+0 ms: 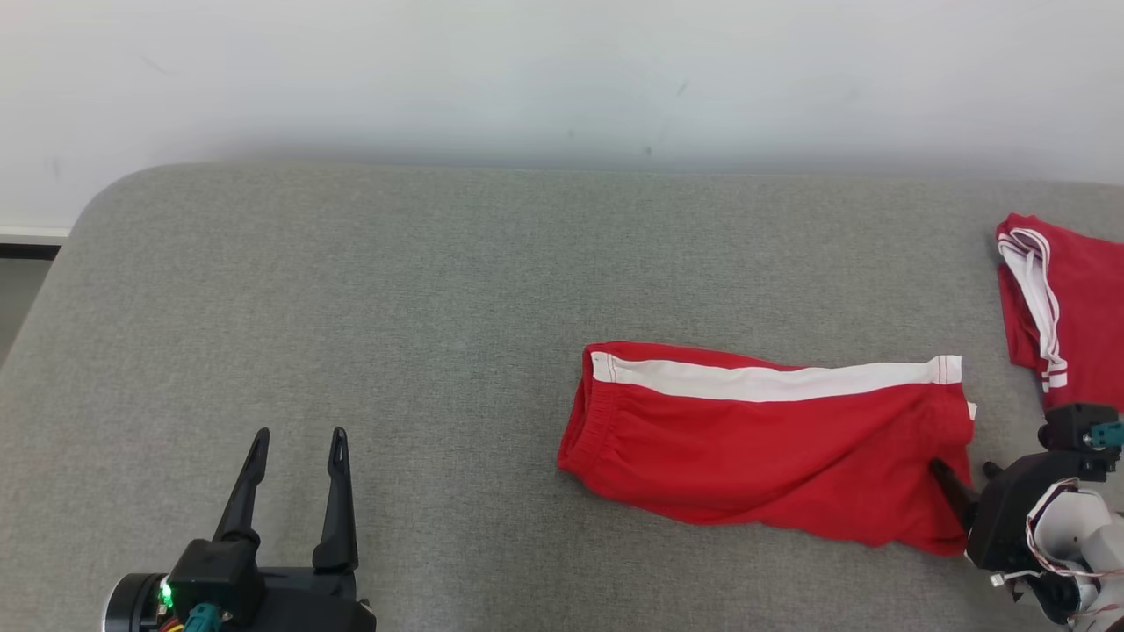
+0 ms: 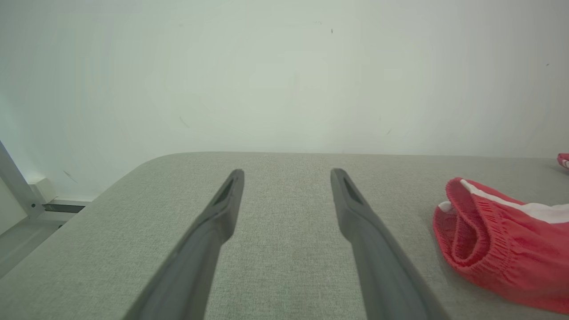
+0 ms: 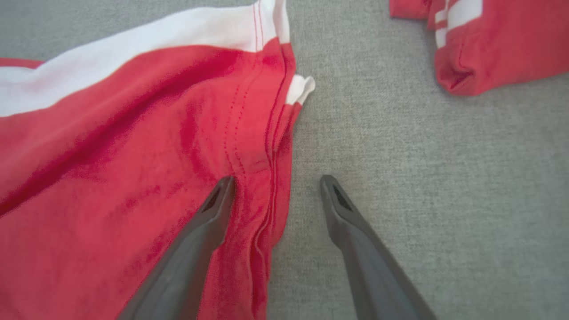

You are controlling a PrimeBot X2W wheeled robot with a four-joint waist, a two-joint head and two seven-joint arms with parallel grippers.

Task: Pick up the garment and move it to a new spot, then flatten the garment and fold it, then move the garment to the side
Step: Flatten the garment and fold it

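Observation:
The garment (image 1: 764, 448) is a pair of red shorts with a white side stripe. It lies folded lengthwise on the grey table (image 1: 351, 307), right of centre, waistband to the left. My right gripper (image 1: 963, 470) stands open at the leg-hem end. In the right wrist view its left finger (image 3: 209, 222) lies over the red cloth (image 3: 111, 155) and its right finger over bare table, so the right gripper (image 3: 278, 178) straddles the hem edge without pinching it. At the lower left my left gripper (image 1: 299, 434) is open and holds nothing. The left gripper (image 2: 288, 173) points at the wall, with the waistband (image 2: 502, 249) to its right.
A second red garment with white stripes (image 1: 1071, 307) lies at the table's right edge, close to the shorts' hem (image 3: 498, 44). A pale wall runs behind the table. The table's rounded far-left corner (image 1: 105, 202) drops off to the floor.

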